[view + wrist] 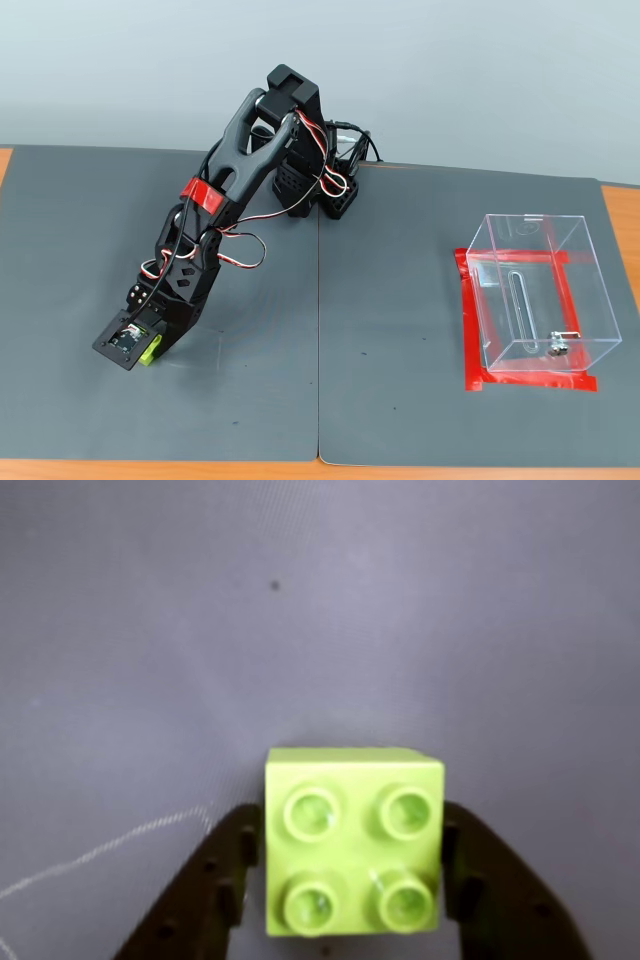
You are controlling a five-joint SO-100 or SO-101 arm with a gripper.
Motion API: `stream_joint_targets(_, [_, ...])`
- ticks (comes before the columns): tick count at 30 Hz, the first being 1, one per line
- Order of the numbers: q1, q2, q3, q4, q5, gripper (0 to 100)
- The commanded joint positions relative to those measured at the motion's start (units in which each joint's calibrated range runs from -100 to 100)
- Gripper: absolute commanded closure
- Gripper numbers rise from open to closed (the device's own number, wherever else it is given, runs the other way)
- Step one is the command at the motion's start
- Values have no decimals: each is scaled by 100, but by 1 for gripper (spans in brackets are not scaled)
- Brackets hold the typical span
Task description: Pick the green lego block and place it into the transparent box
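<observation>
The green lego block fills the lower middle of the wrist view, studs facing the camera. It sits between the two black fingers, which press against its left and right sides. My gripper is shut on it. The fixed view has the arm bent down to the left part of the grey mat, with the gripper at the surface and a sliver of the green block showing under it. Far to the right stands the transparent box, open on top, with a small metal latch.
Red tape frames the box's footprint on the mat. The arm's base stands at the back centre. A seam runs down the middle between two grey mats. Wooden table edge shows at the right.
</observation>
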Motion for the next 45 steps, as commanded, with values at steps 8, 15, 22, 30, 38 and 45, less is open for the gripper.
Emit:
stream_joint_targets(8, [-36,-117,-224,19,-14,93])
stream_joint_targets(15, [-133,-473,-296,184,-14,93])
stream_joint_targets(22, [-551,-1779,-197,262,-8,93])
stream_joint_targets(30, [-1610,-2940,-197,358,-8,94])
stream_joint_targets(38, [-3102,-4008,-215,1122,-8,94])
stream_joint_targets(45, [-4609,-4424,-278,1174,-8,94])
